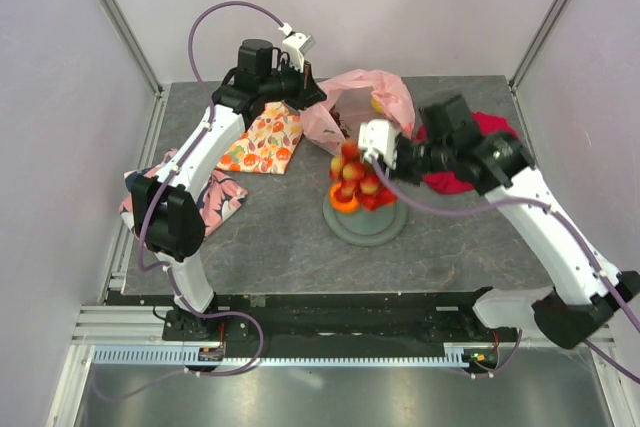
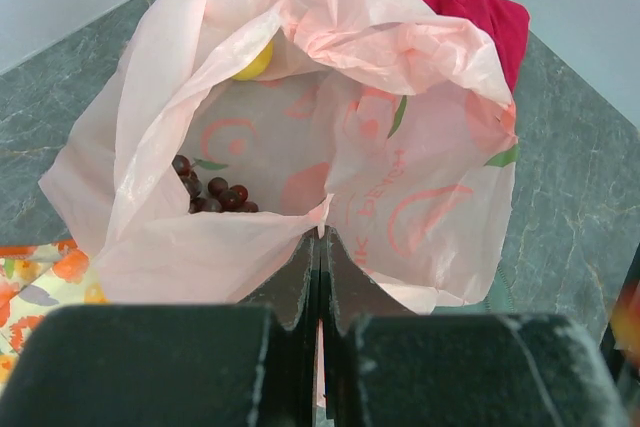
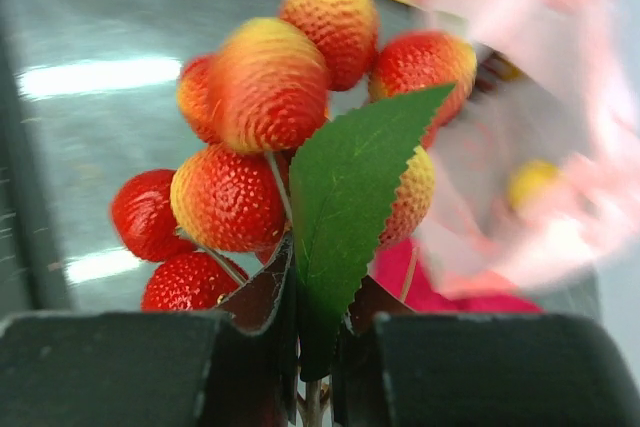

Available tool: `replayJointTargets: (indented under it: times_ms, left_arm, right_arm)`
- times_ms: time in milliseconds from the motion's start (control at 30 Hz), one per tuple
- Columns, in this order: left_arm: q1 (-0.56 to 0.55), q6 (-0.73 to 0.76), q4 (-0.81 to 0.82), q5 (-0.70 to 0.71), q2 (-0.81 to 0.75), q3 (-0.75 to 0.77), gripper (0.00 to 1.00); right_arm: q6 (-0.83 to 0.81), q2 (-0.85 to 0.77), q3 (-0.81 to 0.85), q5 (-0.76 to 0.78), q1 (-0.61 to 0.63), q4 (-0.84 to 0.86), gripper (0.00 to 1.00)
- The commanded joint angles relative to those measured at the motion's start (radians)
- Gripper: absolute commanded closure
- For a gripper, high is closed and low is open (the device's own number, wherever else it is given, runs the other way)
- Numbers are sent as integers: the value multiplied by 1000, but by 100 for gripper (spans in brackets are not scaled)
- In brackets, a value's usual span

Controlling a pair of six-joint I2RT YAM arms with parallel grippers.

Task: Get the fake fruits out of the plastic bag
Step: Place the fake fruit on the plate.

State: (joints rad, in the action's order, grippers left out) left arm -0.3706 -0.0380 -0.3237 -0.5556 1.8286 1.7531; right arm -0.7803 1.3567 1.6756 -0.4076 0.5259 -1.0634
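Top external: left jaws tight on bag (image 1: 392, 93), right jaws on fruits (image 1: 350, 165) above plate (image 1: 388, 231).

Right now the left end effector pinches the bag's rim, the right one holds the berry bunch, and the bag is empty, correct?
Not empty: the left wrist view shows dark grapes and a yellow fruit inside the bag. The rest stands: the left end effector pinches the rim, the right end effector holds the berry bunch.
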Motion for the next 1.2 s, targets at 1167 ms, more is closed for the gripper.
replayJointTargets:
  times_ms: [1167]
  left_arm:
    - [2, 13, 29, -26, -114, -124, 98]
  right_arm:
    - [127, 52, -767, 39, 120, 620, 89]
